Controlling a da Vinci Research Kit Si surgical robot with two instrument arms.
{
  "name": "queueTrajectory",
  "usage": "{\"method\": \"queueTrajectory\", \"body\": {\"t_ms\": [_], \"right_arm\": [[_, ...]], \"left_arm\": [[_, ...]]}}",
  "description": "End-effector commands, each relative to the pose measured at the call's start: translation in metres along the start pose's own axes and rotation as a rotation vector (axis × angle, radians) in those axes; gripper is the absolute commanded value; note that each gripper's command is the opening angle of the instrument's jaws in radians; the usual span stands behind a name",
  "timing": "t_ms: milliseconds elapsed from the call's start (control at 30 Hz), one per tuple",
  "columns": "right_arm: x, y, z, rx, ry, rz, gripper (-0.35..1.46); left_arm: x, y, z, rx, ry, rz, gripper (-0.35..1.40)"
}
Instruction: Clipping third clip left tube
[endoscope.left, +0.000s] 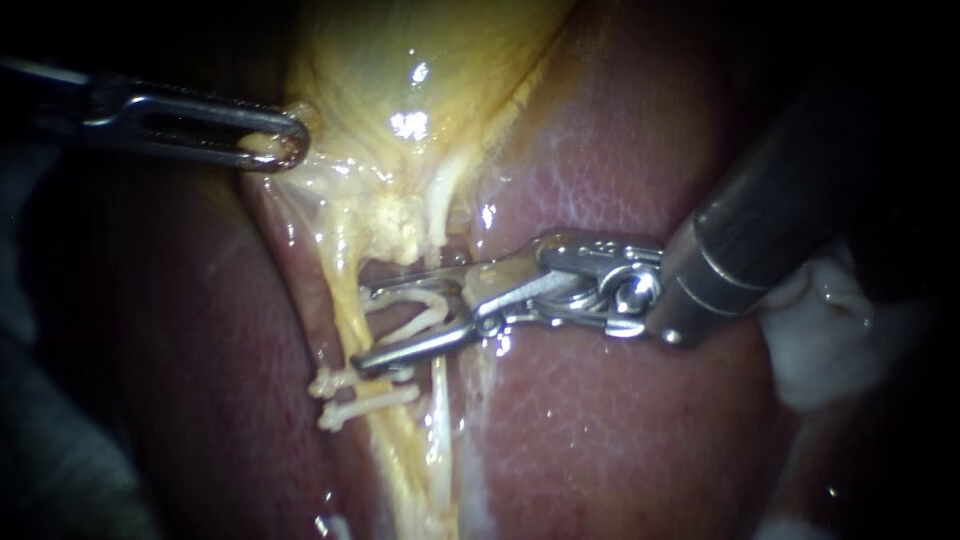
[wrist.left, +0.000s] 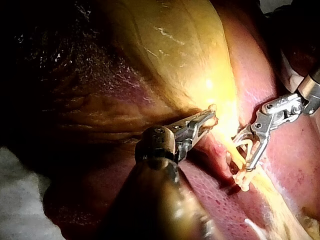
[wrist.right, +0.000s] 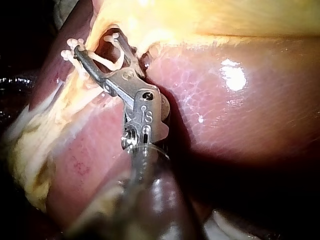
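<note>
My right instrument (endoscope.left: 365, 325) comes in from the right, its jaws standing apart astride the yellow left tube (endoscope.left: 345, 300). A white clip (endoscope.left: 425, 310) sits between the jaws, touching both. Just below them, two white clips (endoscope.left: 365, 395) lie across the same tube. The right wrist view shows the jaws (wrist.right: 97, 45) and their clip (wrist.right: 107, 62) next to those clips (wrist.right: 67, 47). My left instrument (endoscope.left: 270, 148) is shut on the gallbladder's (endoscope.left: 420, 70) lower edge at the upper left. The left wrist view shows the same grip (wrist.left: 205, 120).
A paler right tube (endoscope.left: 440, 400) runs alongside the left tube. The reddish liver (endoscope.left: 600, 430) lies on both sides of the tubes. A white mass (endoscope.left: 830, 340) sits behind my right instrument's shaft at the right edge.
</note>
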Motion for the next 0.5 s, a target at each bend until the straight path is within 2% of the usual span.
{"method": "queueTrajectory", "body": {"t_ms": [33,133,267,500], "right_arm": [[0.0001,0.0001,0.0003,0.014,-0.002,-0.001,0.5],[0.0004,0.0001,0.0009,0.048,0.002,0.01,0.5],[0.0005,-0.0002,0.0015,0.105,0.047,0.024,0.49],[0.0008,-0.0007,0.0026,0.184,0.096,0.057,0.47]], "left_arm": [[0.0,0.0,0.0,0.0,0.0,0.0,-0.35],[0.0,0.0,0.0,0.0,0.0,0.0,-0.35],[0.0,0.0,0.0,0.0,0.0,0.0,-0.35],[0.0,0.0,0.0,0.0,0.0,0.0,-0.35]]}}
